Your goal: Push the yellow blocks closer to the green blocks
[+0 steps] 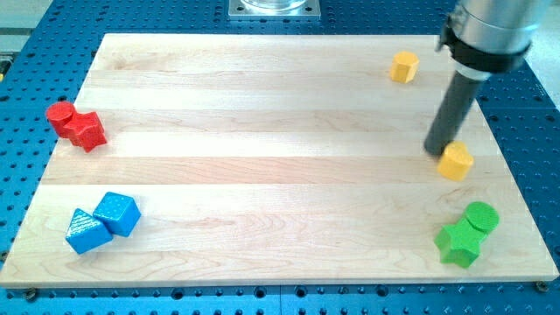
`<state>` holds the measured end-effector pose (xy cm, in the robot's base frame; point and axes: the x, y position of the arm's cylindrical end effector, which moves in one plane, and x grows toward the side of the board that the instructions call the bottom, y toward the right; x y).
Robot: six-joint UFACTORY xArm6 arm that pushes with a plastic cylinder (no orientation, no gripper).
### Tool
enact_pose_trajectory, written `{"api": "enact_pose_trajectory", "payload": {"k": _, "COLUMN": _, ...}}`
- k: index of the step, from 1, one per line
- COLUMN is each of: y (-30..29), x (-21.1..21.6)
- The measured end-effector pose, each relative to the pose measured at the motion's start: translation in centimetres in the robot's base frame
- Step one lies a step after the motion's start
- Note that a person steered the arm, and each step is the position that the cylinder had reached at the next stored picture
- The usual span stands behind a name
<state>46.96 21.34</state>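
Wooden bench (pixel 262 105) on blue perforated base (pixel 26 79). No pincer on this rig, so no open/shut state to tell & nothing held; just a dark rod ending in my tip (pixel 436 150).

My tip down at view's right, touching or just beside upper-left edge of yellow block (pixel 456 162), chunky, shape hard to make out. Second yellow block (pixel 404 66), roughly hexagonal, near view's top right, well apart from the first & from the tip.

Green blocks at view's bottom right: green cylinder (pixel 481 216) touching green star-ish block (pixel 458 243), cylinder up & to the right of it. Nearer yellow block above the green pair, near but not touching. Upper yellow block well apart from them.

Elsewhere: red cylinder (pixel 60 115) touching red star-like block (pixel 87 131) at view's left edge. Blue cube (pixel 117 213) & blue triangular block (pixel 87 232) touching at view's bottom left. Metal plate (pixel 274 9) at view's top, off the bench.
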Motion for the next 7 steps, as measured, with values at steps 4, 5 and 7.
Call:
{"api": "enact_pose_trajectory", "payload": {"k": 4, "y": 5.0, "x": 1.5}}
{"api": "enact_pose_trajectory", "payload": {"k": 5, "y": -0.5, "x": 3.4}}
{"api": "enact_pose_trajectory", "payload": {"k": 7, "y": -0.3, "x": 3.2}}
